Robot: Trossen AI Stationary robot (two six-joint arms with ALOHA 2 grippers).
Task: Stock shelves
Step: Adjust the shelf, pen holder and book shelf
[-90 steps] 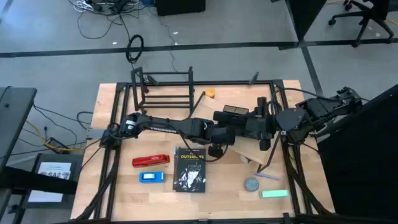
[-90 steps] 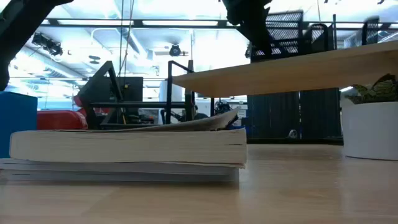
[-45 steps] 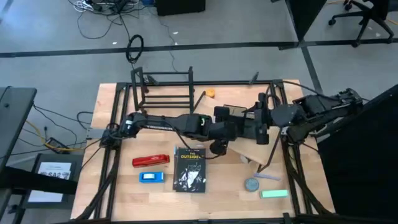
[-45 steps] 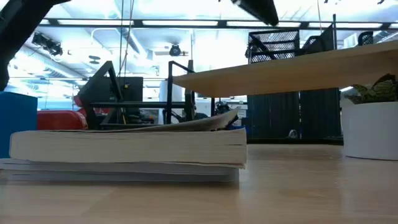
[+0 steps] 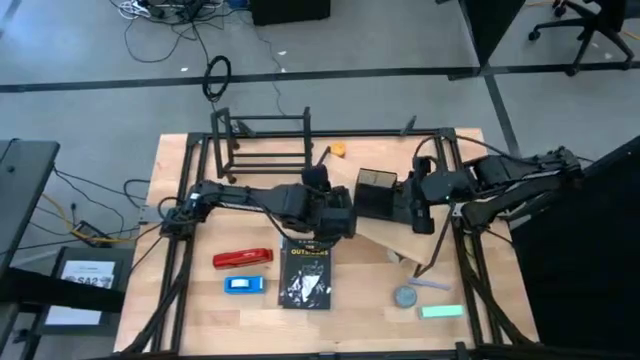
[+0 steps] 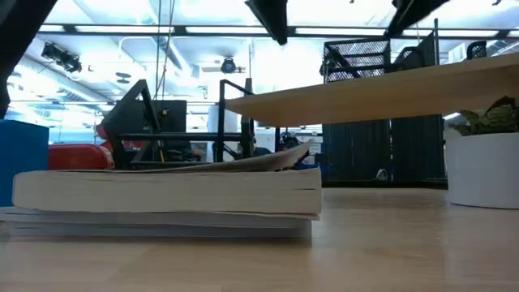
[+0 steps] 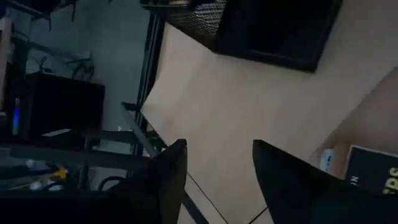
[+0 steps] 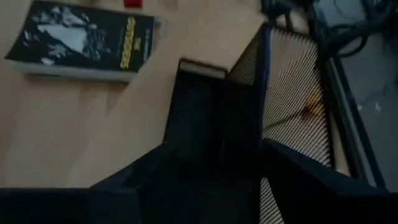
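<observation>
**Mesh box on the plank, right arm at its side**

The wooden plank shelf [image 5: 400,235] stands right of the table's middle, and the black tube rack [image 5: 262,148] stands at the far edge. A black mesh box [image 5: 376,193] sits on the plank. The right gripper [image 5: 408,200] is at the box's right side; in its wrist view the fingers [image 8: 298,180] spread on either side of the box's wall, but whether they press it I cannot tell. The left gripper [image 5: 340,215] hovers just left of the box, released and empty, fingers [image 7: 171,177] apart over the plank.

The box looks light, stiff and hollow, so it will likely slide or tip on the smooth wood if pushed; a pinch on the top of one wall seems the best hold. The paperback book [image 5: 305,272] in front of the plank looks heavier and floppy at the cover, best taken by its spine edge.

The low view cuts off both arms above, and the book [image 6: 166,193] blocks much of the table. The plank's legs are mostly hidden under the arms from above.
</observation>
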